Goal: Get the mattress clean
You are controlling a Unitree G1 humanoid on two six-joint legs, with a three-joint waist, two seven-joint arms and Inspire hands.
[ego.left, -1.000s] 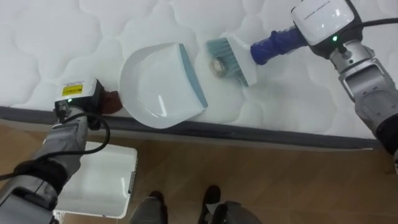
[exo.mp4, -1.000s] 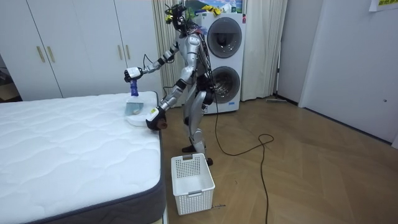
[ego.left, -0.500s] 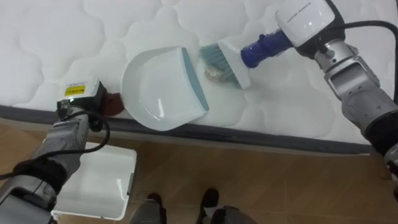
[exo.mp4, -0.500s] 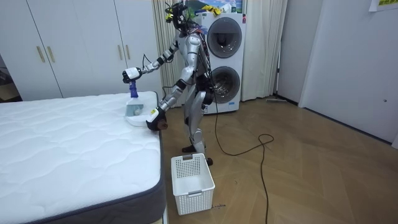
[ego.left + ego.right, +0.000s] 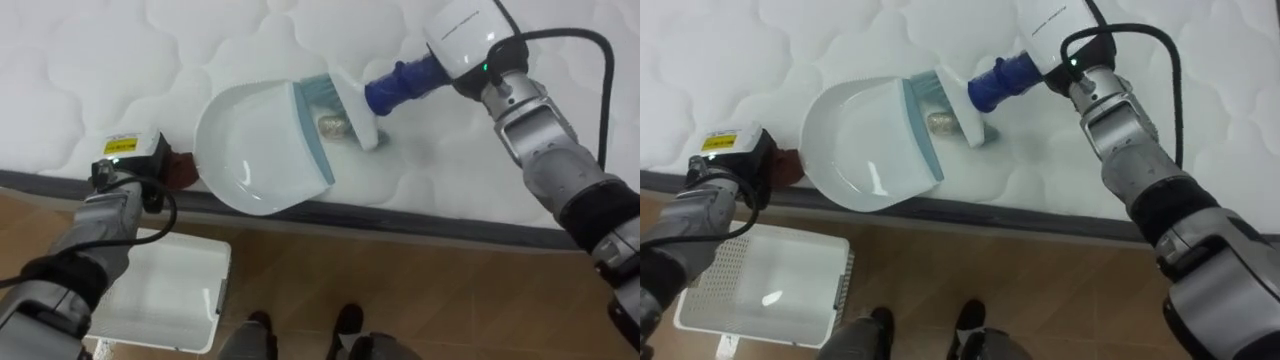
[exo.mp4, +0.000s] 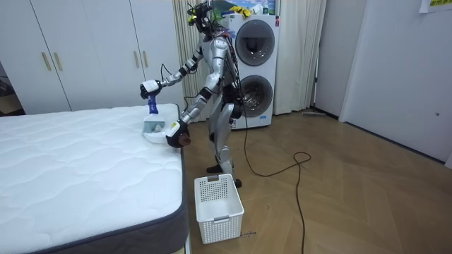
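The hand brush (image 5: 362, 108) had swept left since a second before, so that its bristles met the blue lip of the dustpan (image 5: 250, 150). A small crumpled scrap (image 5: 331, 125) lay on the mattress (image 5: 80, 60) between brush head and lip. The right hand (image 5: 462, 32), up and to the right of the scrap, gripped the brush's blue handle. The left hand (image 5: 128, 158) clasped the dustpan's dark-red handle at the mattress's near edge, well left of the scrap. A white laundry basket (image 5: 165, 295) stood on the floor below.

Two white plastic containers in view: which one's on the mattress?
The dustpan, lying at the mattress edge with the brush at its lip. The slotted basket stands on the wooden floor below.
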